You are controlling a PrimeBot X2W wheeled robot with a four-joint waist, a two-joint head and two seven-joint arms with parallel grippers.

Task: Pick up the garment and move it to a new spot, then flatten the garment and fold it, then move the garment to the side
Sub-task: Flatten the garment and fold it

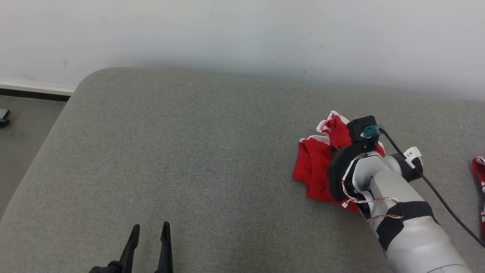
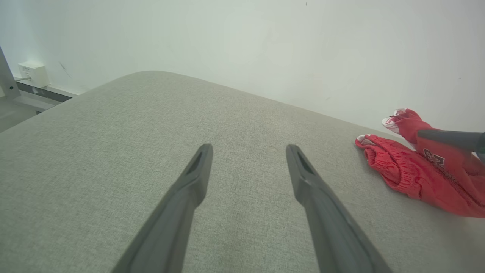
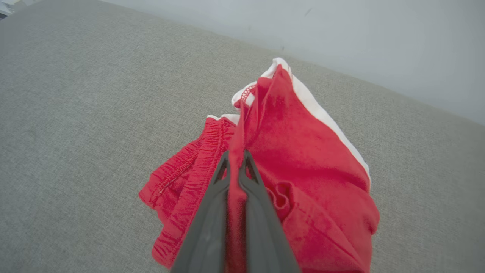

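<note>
Red cloth with white trim, the garment (image 1: pixel 316 167) lies bunched on a grey cushion (image 1: pixel 189 151) at about 3 o'clock in the head view. The right arm (image 1: pixel 401 216) reaches over it. The left pincer (image 1: pixel 150 226) sits at 7 o'clock, holding nothing.

From the left wrist, that pincer's fingers stand wide apart over bare cushion. The garment at 3 o'clock shows a gathered waistband and a small print, perhaps a logo.

From the right wrist, the right pincer (image 3: pixel 235 153) is clamped on a raised ridge of the fabric. The waistband lies toward 8 o'clock and the white edging runs toward 1 o'clock.
</note>
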